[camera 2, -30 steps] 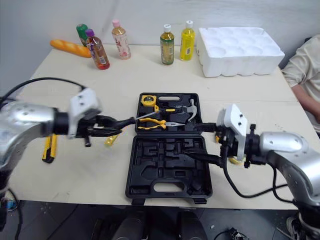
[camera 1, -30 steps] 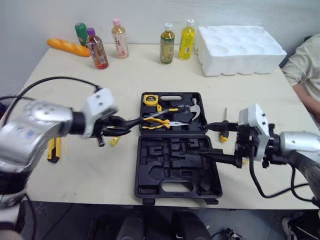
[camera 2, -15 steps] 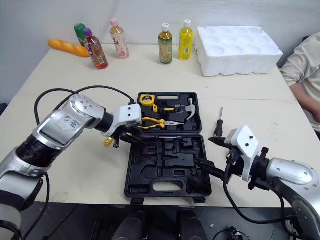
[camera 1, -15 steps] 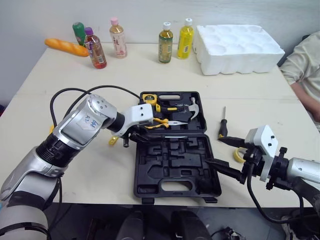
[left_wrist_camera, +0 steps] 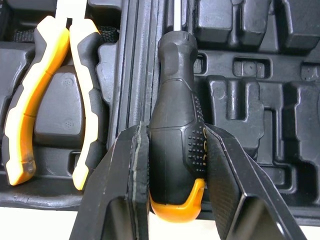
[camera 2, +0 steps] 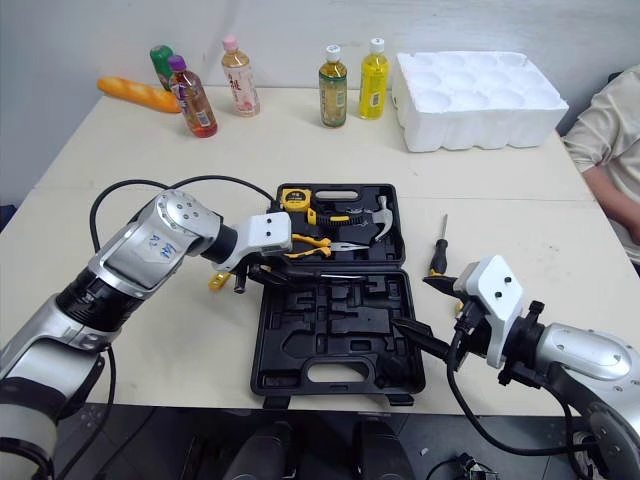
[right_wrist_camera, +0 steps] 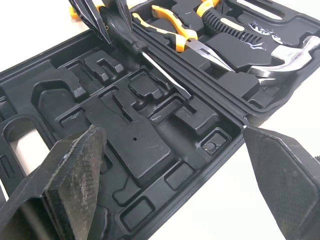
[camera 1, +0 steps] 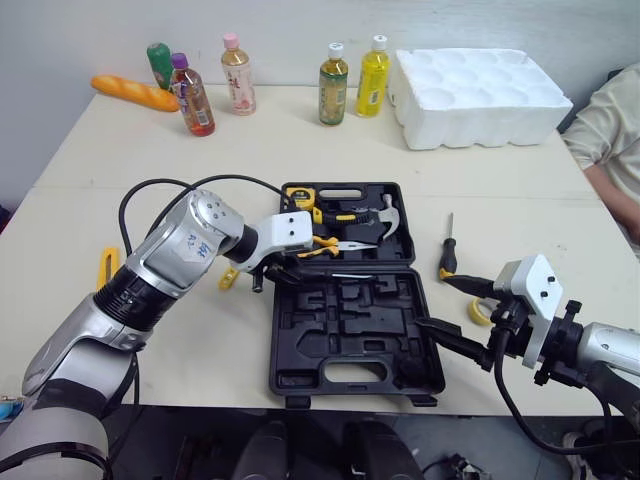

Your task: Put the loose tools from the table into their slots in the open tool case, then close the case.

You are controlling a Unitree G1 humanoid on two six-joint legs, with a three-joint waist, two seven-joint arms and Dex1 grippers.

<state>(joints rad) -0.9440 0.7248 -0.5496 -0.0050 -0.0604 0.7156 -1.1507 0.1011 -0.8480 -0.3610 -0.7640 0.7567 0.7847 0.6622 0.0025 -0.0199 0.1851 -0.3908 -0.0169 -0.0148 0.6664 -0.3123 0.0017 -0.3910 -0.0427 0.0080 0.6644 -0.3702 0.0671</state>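
Observation:
The black tool case lies open at the table's middle. Its far half holds a tape measure, yellow-handled pliers and a hammer. My left gripper is shut on a black screwdriver with a yellow end cap. It lies along the case's hinge, shaft pointing right. My right gripper stands open at the case's right edge, nothing between its fingers. A second screwdriver lies on the table right of the case. A yellow utility knife lies far left.
Several bottles and a bread loaf line the table's far edge, with a white foam tray at the far right. A small yellow piece lies left of the case. A person's sleeve shows at the right edge.
My left gripper has carried the screwdriver right, from beside the case onto its hinge line. My right gripper has drawn back from over the case to its right edge.

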